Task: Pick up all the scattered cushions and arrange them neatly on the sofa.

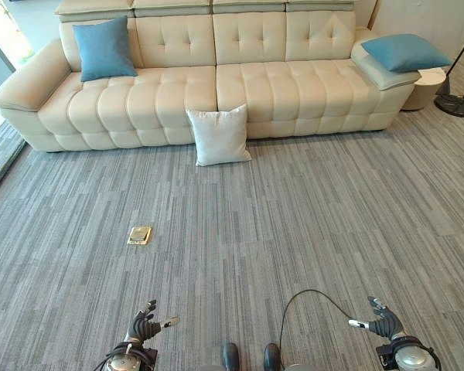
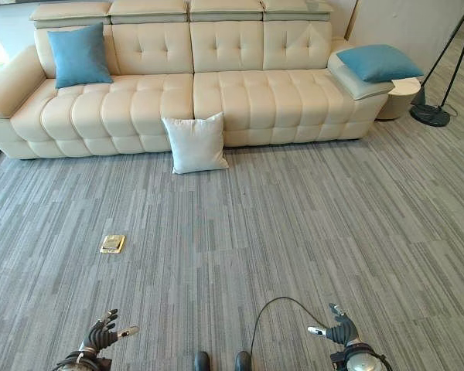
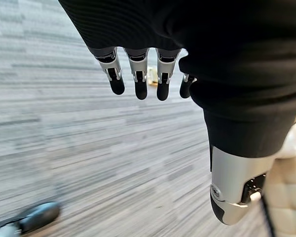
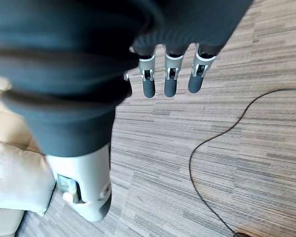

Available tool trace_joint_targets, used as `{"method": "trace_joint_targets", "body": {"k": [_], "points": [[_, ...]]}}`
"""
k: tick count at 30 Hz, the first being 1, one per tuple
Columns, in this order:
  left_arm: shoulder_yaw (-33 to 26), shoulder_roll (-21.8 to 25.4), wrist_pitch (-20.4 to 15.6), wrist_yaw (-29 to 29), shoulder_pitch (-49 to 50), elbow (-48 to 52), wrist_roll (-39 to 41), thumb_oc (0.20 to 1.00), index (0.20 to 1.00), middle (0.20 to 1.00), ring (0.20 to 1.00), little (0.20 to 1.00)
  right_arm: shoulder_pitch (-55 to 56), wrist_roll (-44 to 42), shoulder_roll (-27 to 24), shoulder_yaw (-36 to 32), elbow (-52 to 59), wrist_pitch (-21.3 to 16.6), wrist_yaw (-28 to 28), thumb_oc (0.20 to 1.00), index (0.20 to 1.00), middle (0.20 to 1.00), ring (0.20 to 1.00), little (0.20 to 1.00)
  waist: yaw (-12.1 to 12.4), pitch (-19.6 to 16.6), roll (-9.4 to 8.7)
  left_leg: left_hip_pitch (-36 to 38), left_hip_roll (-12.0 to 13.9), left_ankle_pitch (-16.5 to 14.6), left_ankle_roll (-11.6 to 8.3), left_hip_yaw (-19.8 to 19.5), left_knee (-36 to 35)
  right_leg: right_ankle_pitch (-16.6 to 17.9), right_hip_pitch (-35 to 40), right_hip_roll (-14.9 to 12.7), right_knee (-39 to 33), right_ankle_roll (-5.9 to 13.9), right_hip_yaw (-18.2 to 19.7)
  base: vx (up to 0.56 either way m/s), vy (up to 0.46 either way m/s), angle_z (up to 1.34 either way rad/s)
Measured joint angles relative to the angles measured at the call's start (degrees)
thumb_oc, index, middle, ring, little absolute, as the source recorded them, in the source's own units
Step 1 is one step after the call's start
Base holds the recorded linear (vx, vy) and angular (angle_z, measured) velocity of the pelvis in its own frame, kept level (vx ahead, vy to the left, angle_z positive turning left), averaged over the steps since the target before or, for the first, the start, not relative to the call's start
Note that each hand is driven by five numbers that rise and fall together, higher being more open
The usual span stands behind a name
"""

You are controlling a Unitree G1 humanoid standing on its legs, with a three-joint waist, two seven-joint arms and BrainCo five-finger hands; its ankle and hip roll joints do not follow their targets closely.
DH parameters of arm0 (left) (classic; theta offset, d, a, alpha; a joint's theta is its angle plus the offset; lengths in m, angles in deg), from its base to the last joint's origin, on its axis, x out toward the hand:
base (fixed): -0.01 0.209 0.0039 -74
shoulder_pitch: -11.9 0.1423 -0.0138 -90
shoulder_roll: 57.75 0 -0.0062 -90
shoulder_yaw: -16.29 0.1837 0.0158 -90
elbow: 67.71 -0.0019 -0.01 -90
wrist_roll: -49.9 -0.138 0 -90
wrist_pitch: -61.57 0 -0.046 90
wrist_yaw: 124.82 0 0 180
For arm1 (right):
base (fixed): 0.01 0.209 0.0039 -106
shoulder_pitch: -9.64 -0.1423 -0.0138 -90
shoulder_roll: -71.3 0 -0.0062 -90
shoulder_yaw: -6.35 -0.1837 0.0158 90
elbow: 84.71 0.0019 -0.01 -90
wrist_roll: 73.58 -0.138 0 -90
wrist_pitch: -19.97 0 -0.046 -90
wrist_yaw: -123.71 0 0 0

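A white cushion [image 1: 219, 136] stands on the grey carpet, leaning against the front of the cream sofa [image 1: 162, 100] near its middle. One blue cushion [image 1: 104, 49] rests upright on the sofa's left seat against the backrest. Another blue cushion [image 1: 404, 52] lies flat on the sofa's right armrest. My left hand [image 1: 142, 328] and my right hand [image 1: 383, 319] hang low near me, far from the sofa. Both are open with relaxed fingers [image 3: 139, 79] and hold nothing. The white cushion [image 4: 17, 177] also appears past my right thumb in the right wrist view.
A small brass floor plate [image 1: 139, 235] is set in the carpet left of centre. A black floor lamp base [image 1: 455, 104] stands at the far right beside a round white side table [image 1: 427, 85]. A window edge runs along the left.
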Motion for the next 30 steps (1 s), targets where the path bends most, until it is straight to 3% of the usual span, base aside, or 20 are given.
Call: {"method": "trace_joint_targets", "body": {"k": [14,23,26,28,29,30], "points": [[-1.0,-0.2,0.0,-0.3,1.1,0.3,1.8,1.0,1.0,1.0,1.0,1.0,0.1,-5.0,3.3,-2.5,-0.3,0.1,0.1,1.0,1.0,1.0,1.0,1.0,0.1,0.7,-1.21,-1.1,-0.1,-1.0,-0.46,-0.1,-0.4,-0.8,-1.0,-0.1,0.0,0.67,0.0,0.02,0.015,0.0],[-2.2,0.0,-0.1,-1.3,-0.2,2.2,4.5,1.0,1.0,1.0,1.0,1.0,-2.4,-6.9,4.5,-2.1,-0.3,0.2,-0.2,1.0,1.0,1.0,1.0,1.0,0.8,2.2,-3.33,-4.6,-0.3,-0.5,0.65,1.1,0.1,-0.1,-4.9,-0.3,0.3,0.78,0.6,0.02,0.087,-0.06],[-2.2,0.1,-0.2,-1.5,-2.1,2.3,6.1,1.0,1.0,1.0,1.0,1.0,-5.2,-7.2,4.6,-2.0,-0.2,0.2,-0.9,1.0,1.0,1.0,1.0,1.0,1.8,5.0,-3.48,-6.0,-0.3,-1.9,2.03,1.6,1.5,-1.9,-8.9,-0.5,6.6,2.05,1.4,0.07,0.185,-0.17],[-2.2,0.0,-0.2,-1.9,-3.3,2.7,6.2,1.0,1.0,1.0,1.0,1.0,-7.0,-7.7,4.4,-1.9,0.0,0.2,-0.9,1.0,1.0,1.0,1.0,1.0,1.7,7.5,-2.05,-5.8,0.4,-3.1,3.39,1.4,2.4,-3.8,-14.5,-0.4,19.4,4.56,1.4,0.1,0.127,0.01],[-1.9,0.0,-0.3,-2.1,-4.3,2.9,6.2,1.0,1.0,1.0,1.0,1.0,-6.9,-8.0,4.5,-1.8,0.8,0.2,-1.0,1.0,1.0,1.0,1.0,1.0,1.2,8.3,-1.71,-5.6,0.2,-4.5,4.79,0.5,3.9,-6.0,-18.9,-1.3,28.9,6.85,1.5,0.11,0.073,0.16],[-1.8,0.2,-0.4,-2.5,-4.7,3.0,6.2,1.0,1.0,1.0,1.0,1.0,-6.7,-8.0,4.6,-1.6,1.4,0.2,-0.9,1.0,1.0,1.0,1.0,1.0,1.6,8.6,-2.25,-5.4,-0.5,-5.5,4.66,0.2,4.8,-7.7,-21.7,-2.2,35.0,7.06,1.8,0.26,0.056,0.39]]}}
